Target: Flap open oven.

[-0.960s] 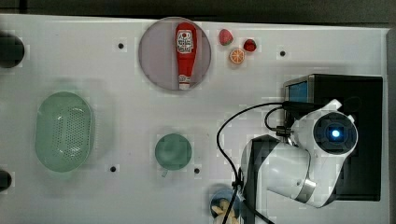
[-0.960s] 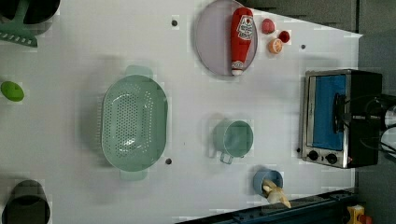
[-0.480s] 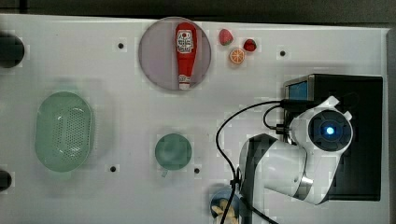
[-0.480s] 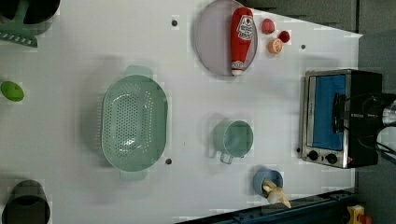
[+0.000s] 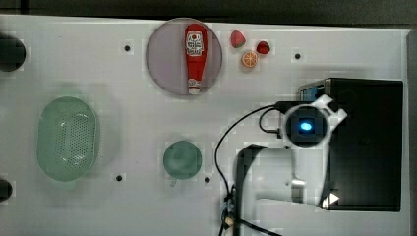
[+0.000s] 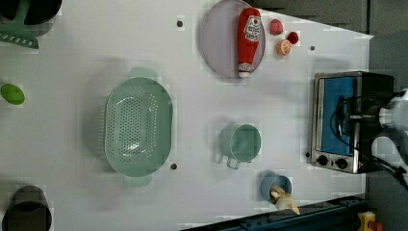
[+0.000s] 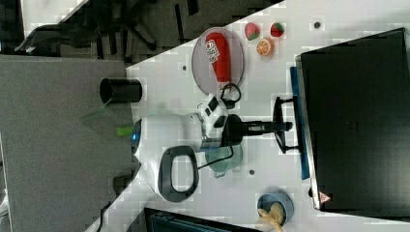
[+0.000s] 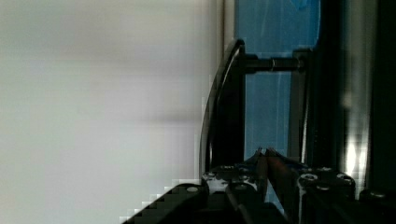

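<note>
You will find the oven at 3 o'clock on the surface in the top view, with its front facing 9 o'clock. The glass door is tipped slightly out from the silver frame. The two knobs sit at the 6 o'clock end of the front in the left view.

Compare with the earlier frames. In the top view, the wrist of the arm was over the black top of the oven. It has since shifted toward 9 o'clock and now hangs over the front edge. In the left view, the black cables of the arm now lie across the blue glass. Before, they stood at 3 o'clock of it. The door has begun to open, and the other items are where they were.

Check the jaws in the wrist view. They are open by a thin slit only, and the handle lies between them. The fingertips sit in the gap between the curved handle and the glass. You cannot tell whether they touch the handle.

Outward from the oven in the top view:
- Three toy fruits at 11 o'clock.
- A ketchup bottle on a round plate beyond them.
- A green cup at 9 o'clock.
- A green colander farthest toward 9 o'clock.
</note>
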Available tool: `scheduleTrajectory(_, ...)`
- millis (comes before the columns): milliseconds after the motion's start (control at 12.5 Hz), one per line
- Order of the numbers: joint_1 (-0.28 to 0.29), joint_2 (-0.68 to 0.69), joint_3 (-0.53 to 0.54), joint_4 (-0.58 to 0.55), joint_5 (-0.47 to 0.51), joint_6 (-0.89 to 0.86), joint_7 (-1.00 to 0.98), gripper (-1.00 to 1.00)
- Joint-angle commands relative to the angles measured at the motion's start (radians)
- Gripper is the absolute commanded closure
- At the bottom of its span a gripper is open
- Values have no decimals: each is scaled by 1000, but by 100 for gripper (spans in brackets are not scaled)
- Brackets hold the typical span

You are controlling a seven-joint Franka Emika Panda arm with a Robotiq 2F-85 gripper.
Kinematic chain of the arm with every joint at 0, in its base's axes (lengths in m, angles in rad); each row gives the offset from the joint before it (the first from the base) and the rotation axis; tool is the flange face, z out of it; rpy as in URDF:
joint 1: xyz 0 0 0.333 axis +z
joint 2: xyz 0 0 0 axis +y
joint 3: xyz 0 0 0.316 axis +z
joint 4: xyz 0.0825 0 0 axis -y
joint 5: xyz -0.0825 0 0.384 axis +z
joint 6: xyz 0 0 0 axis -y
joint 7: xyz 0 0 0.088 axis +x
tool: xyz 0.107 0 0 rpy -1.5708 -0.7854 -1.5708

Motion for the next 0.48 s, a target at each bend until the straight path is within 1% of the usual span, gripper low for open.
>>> scheduleTrajectory(80, 77, 77, 66, -28, -84, 8, 240, 65)
scheduleTrajectory(240, 102, 123, 86, -24, -149, 7, 364, 65)
scheduleTrajectory(480, 153, 220, 103, 1, -281, 2, 566, 65)
